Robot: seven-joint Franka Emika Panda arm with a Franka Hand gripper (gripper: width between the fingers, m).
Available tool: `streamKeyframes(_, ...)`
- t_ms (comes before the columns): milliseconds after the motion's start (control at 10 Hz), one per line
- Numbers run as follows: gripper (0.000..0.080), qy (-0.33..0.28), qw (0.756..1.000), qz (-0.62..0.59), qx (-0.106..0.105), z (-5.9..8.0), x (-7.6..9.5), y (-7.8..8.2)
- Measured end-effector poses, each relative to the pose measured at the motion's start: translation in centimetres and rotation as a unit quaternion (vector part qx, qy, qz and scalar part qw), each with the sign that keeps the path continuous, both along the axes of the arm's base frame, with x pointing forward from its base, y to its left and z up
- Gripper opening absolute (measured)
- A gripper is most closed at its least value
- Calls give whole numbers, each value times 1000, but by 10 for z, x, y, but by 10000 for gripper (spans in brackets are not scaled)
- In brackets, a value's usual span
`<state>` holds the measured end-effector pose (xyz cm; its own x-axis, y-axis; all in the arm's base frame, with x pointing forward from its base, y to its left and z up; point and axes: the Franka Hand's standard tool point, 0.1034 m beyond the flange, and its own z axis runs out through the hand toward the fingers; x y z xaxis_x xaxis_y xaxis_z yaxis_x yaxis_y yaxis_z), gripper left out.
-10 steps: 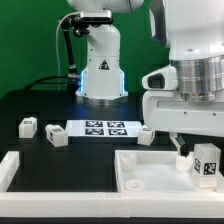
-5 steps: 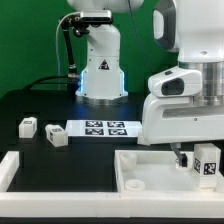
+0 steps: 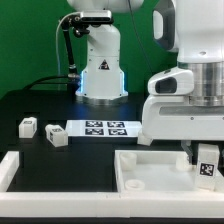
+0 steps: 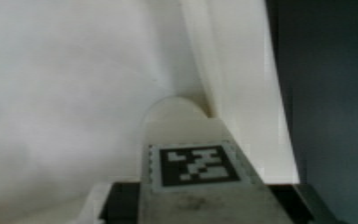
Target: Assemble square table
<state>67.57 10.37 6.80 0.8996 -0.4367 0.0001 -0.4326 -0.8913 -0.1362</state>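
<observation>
Gripper (image 3: 204, 150): clamped on the held leg, by the look of it. In the wrist view the leg is wedged between 2 dark fingers (image 4: 284, 203), though the contact itself is cut off at the frame edge.
Held leg (image 3: 208, 163): a small white block, kept upright, with its black-white tag turned toward the exterior camera. It is seen low over the tabletop, at the exterior view's right end. Whether it touches the tray floor cannot be told.
Held leg, wrist view (image 4: 197, 160): the tag is plainly seen, and the tip is pointed into the corner where floor meets rim.
Tabletop (image 3: 155, 170): a white square tray, laid rim-up on the black table (image 3: 90, 155) at the front.
Loose legs: 2 are spotted on the exterior view's left, the outer leg (image 3: 28, 126) and the inner leg (image 3: 56, 137). They are set near each other but apart.
Marker board (image 3: 100, 127): laid flat in front of the robot base (image 3: 100, 70), just beside the inner leg.
White rail (image 3: 12, 165): parked at the front, on the exterior view's left, right beside the tabletop.
</observation>
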Motion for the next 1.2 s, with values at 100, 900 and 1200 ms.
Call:
streamKeyframes(100,288,6,999,-50,11,0,0,-2)
streamKeyframes(900,289,59,889,-446,88,-3,-1,0)
streamKeyframes(1200,586,66,983,-167,44,6,-5,5)
